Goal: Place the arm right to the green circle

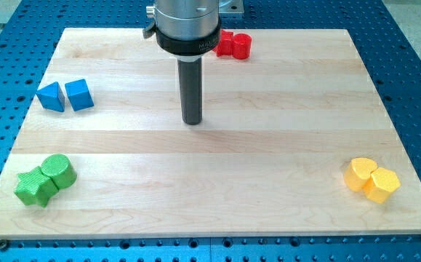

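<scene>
Green circle [59, 169], a short upright cylinder touching the green star [34, 187], sits well left-below my tip [192, 121]; no claw shows.

Two blue blocks [65, 95] upper left, red blocks [233, 45] top, yellow blocks [371, 179] lower right, green star [34, 188].

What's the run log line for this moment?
tip mid-board, touching nothing | green circle bottom left, touching green star | tip far upper right of circle

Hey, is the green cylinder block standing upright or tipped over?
Upright: the green cylinder block shows its round flat top facing up, touching the green star block.
</scene>
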Motion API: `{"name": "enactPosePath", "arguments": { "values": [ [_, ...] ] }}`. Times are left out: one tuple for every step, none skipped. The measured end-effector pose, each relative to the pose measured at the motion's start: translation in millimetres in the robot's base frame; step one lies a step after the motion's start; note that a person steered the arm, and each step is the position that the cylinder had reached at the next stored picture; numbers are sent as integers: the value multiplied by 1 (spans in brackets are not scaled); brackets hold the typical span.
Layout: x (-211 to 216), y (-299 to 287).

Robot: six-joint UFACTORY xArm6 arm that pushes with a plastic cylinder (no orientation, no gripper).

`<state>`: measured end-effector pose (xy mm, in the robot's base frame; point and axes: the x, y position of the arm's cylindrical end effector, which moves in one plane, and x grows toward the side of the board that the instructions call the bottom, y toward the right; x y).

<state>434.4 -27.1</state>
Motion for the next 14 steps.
{"name": "enactPosePath", "arguments": {
  "values": [
    [0, 0],
    [0, 3],
    [2, 3],
    [4, 3],
    [-15, 4],
    [-35, 4],
    [-35, 5],
    [-13, -7],
    [0, -17],
    [0, -17],
    [2, -21],
    [33, -99],
    [33, -151],
    [33, -98]
  ]
}}
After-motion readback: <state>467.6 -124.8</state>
